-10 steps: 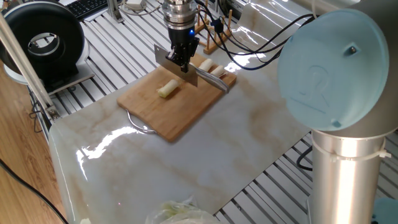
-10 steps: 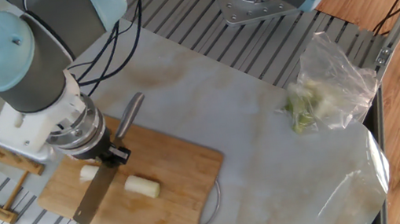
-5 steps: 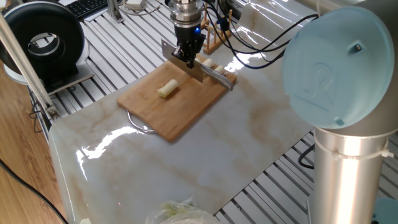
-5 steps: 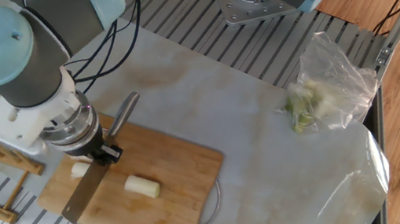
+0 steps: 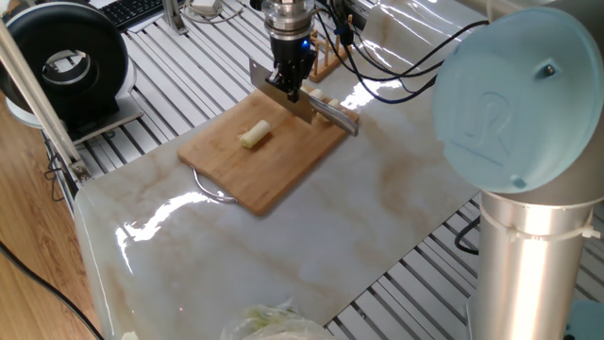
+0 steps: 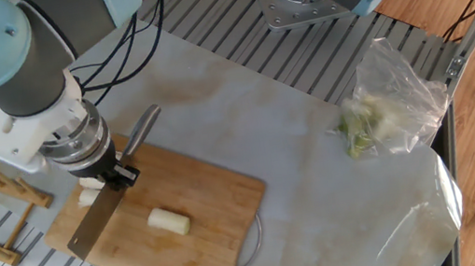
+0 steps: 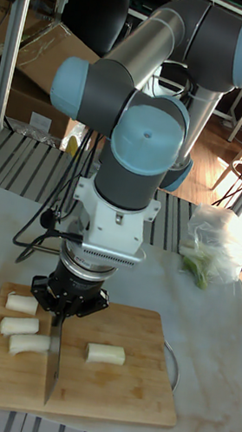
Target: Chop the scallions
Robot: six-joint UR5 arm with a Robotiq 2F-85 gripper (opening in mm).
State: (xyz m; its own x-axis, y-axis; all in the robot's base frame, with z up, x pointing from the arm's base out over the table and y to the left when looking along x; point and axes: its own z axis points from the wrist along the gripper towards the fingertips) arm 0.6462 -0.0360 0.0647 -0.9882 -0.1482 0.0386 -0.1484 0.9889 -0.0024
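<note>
We've got fingers [image 7: 62,312] pinching knife [image 7: 52,363] upright, blade btwn scallions [image 7: 22,324] chunks on board [image 7: 122,392], for sweeping pieces aside.

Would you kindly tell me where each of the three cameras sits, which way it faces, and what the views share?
One fixed view: high, behind the arm's pale blue joint cap, looking down at the cutting board; the gripper holds the knife.
The other fixed view: overhead from the opposite side; the arm's wrist shows above the board, with the plastic bag to the right.
Tall fixed view: high, at the table's edge, facing the whole arm; three scallion chunks lie left of the blade, one to its right.
All three share the board, the knife and the lone chunk.
</note>
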